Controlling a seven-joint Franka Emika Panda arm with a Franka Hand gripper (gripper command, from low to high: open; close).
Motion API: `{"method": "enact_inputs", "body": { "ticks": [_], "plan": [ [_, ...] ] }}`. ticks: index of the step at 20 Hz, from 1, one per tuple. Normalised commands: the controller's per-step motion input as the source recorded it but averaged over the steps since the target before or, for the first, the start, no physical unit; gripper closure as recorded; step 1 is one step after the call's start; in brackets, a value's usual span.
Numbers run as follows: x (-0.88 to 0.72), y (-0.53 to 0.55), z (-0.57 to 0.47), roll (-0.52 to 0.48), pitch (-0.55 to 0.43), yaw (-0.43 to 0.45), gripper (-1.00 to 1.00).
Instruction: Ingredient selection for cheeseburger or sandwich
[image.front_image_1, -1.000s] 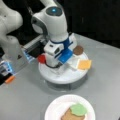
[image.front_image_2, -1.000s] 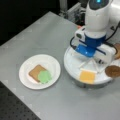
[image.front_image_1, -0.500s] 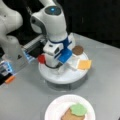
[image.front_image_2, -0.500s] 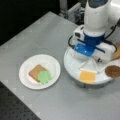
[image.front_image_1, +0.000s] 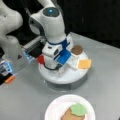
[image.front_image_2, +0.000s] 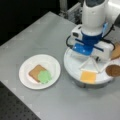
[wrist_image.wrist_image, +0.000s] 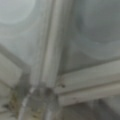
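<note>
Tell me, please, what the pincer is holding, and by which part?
It cannot be told: the pincer is down on the white ingredient tray, its tips hidden, near the red tomato disc.

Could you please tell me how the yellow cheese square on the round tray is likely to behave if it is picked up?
The cheese square looks thin and flat, so probably light and hard to pinch from above. It lies at the tray's edge, so a push might slide it off. Its smooth face may be slippery.

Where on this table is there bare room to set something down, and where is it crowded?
Bare grey table lies on a front view's left above the paper plate, and along the bottom below the plate and the round tray. The tray is crowded: gripper low over its dividers, beside the cheese and patty. The plate holds bread with lettuce.
</note>
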Motion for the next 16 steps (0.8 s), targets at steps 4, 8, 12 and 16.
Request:
{"method": "enact_inputs", "body": {
  "ticks": [4,8,12,16],
  "plan": [
    [-0.14,0.0,-0.17,-0.143,-0.137,0.184,-1.0],
    [-0.17,0.02,-0.13,-0.136,-0.129,0.261,-1.0],
    [-0.2,0.02,-0.11,-0.106,-0.132,0.307,-1.0],
    [-0.22,0.01,-0.1,-0.09,-0.135,0.32,-1.0]
  ]
}}
